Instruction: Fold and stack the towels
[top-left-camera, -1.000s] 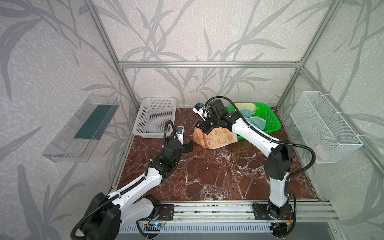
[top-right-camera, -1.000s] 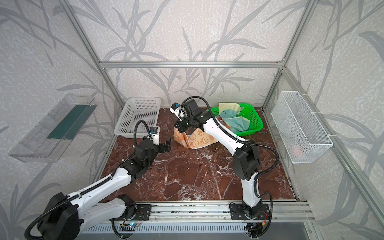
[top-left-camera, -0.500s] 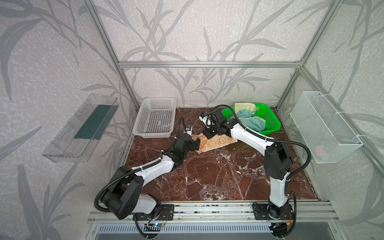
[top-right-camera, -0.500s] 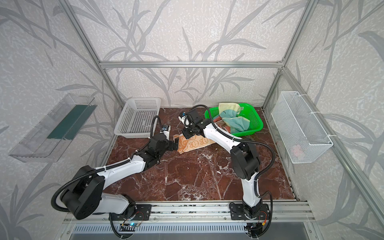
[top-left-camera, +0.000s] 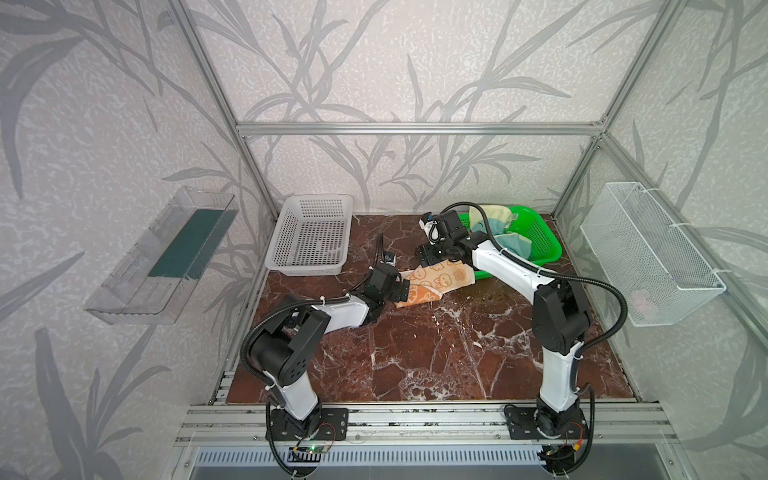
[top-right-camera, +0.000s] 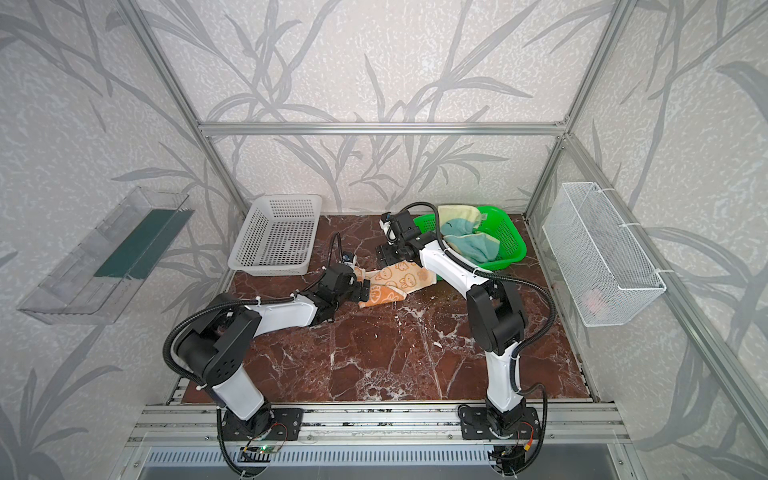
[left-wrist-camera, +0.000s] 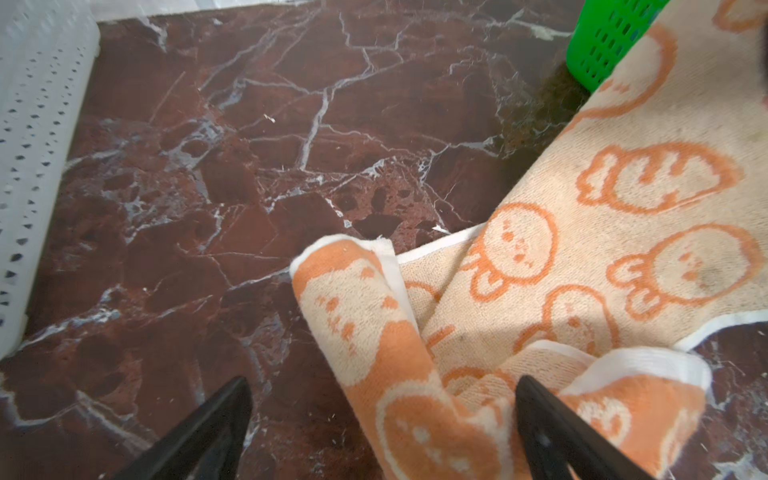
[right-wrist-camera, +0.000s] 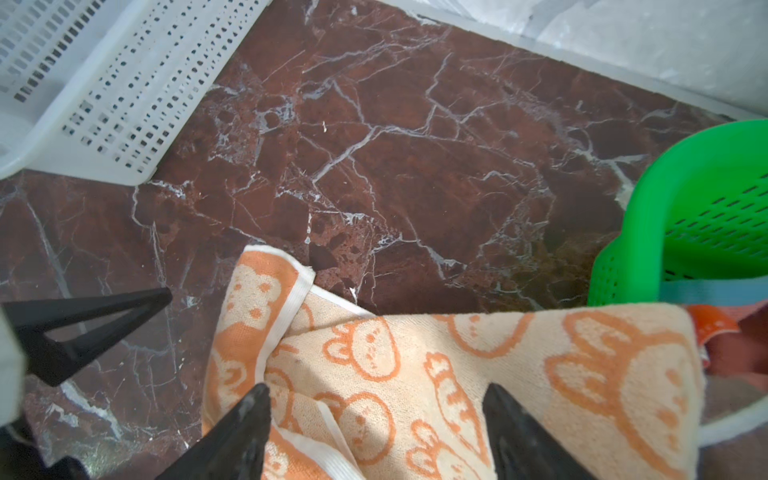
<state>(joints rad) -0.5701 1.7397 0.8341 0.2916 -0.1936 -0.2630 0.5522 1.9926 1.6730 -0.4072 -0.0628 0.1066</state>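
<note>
An orange towel (top-left-camera: 436, 280) (top-right-camera: 399, 280) with white bunnies lies crumpled on the marble table, its right end by the green basket (top-left-camera: 544, 253). My left gripper (top-left-camera: 401, 291) (left-wrist-camera: 382, 380) is open at the towel's left end, with a rolled fold (left-wrist-camera: 374, 332) between its fingers. My right gripper (top-left-camera: 428, 257) (right-wrist-camera: 376, 386) stands open just over the far edge of the towel (right-wrist-camera: 498, 353), holding nothing. A pale yellow and teal towel (top-left-camera: 505, 232) (top-right-camera: 465, 232) lies bunched in the green basket. A salmon-pink cloth (right-wrist-camera: 735, 353) shows at the edge of the right wrist view.
A white slotted basket (top-left-camera: 309, 237) stands at the back left, close to my left arm. A white wire basket (top-left-camera: 648, 257) hangs on the right wall and a clear shelf (top-left-camera: 166, 257) on the left wall. Bare marble (top-left-camera: 436, 353) spreads toward the front.
My right gripper lowered the orange towel to the table, opened and let it go. My left arm reached forward to the towel's left end, staying open.
</note>
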